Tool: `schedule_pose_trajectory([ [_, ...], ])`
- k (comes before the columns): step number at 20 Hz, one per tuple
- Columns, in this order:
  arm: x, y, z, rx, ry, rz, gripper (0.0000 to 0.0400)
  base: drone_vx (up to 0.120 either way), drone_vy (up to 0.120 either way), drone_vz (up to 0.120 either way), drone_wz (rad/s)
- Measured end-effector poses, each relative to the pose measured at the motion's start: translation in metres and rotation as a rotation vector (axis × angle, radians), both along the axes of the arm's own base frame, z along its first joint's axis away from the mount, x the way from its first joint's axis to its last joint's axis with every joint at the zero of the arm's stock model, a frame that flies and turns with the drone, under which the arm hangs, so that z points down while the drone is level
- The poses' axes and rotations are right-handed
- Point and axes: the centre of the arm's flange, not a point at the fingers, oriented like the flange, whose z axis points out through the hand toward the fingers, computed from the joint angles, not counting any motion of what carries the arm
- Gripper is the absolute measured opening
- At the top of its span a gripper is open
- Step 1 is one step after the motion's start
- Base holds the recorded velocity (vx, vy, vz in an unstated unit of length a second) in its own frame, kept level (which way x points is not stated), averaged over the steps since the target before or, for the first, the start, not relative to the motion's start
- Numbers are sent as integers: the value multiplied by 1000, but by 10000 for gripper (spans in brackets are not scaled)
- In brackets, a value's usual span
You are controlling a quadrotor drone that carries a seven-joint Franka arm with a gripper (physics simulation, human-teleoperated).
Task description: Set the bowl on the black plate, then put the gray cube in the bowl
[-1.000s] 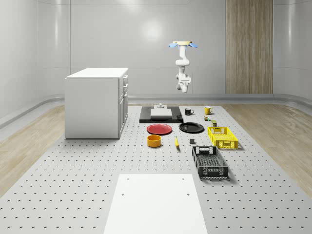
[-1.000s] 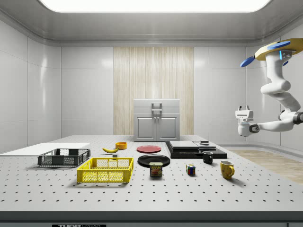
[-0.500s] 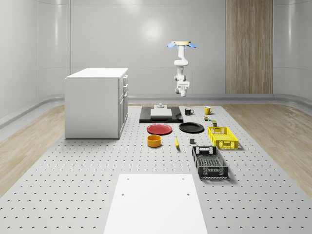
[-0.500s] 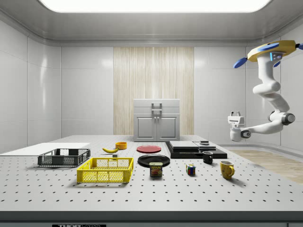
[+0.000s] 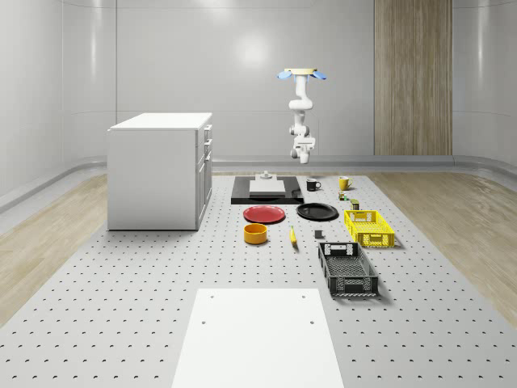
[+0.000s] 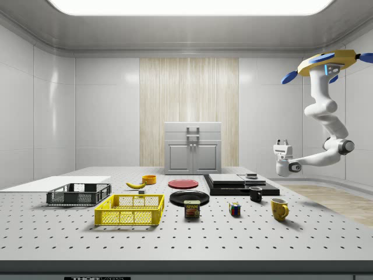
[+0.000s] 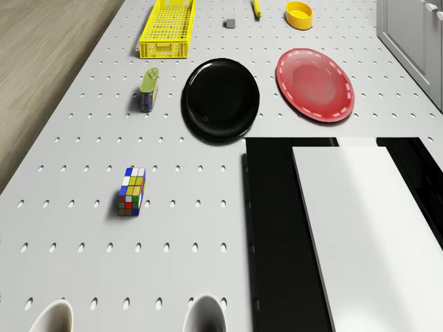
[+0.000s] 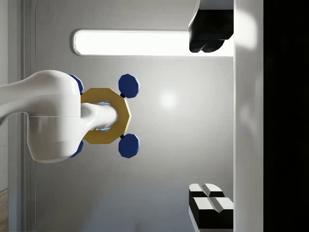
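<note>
While the drone (image 6: 326, 61) hovers high above the far end of the perforated table (image 5: 121, 307), its white arm (image 6: 326, 116) hangs down and bends back, so that the gripper (image 6: 282, 141) sits in mid-air with its tips pointing upward, well above the mugs. In the wrist view the two fingers (image 8: 207, 38) stand wide apart with nothing between them, and the camera looks up at the drone's underside.

A white cabinet (image 5: 157, 174) stands at the whole-scene view's left. A white board (image 5: 254, 339) lies on the near end of the table, and a black slab (image 5: 266, 194) with a white panel on top lies at the far end. A black crate (image 5: 347, 268) sits toward the right and a yellow basket (image 5: 369, 226) sits beyond it.

The red plate (image 5: 264, 214) and the black plate (image 5: 317, 212) lie side by side just nearer than the slab, the black one on the right; it is bare. The bowl (image 5: 256, 234), orange-yellow, stands upright on the table just nearer than the red plate, apart from the black plate. A banana (image 5: 292, 235) lies to its right. The gray cube (image 7: 230, 23) rests on the table between the banana and the yellow basket, just beyond the crate.

A black mug (image 5: 313, 185) and a yellow mug (image 5: 344, 183) stand at the far right, with a tin can (image 7: 148, 90) and a puzzle cube (image 7: 131, 191) near them.
</note>
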Motion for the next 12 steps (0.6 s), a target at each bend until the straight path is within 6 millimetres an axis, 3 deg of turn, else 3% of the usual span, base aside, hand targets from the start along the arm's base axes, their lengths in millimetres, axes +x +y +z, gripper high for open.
schedule_pose_trajectory([
  [12,-1,0,1,-1,-9,0,400,120,0,0,0],
])
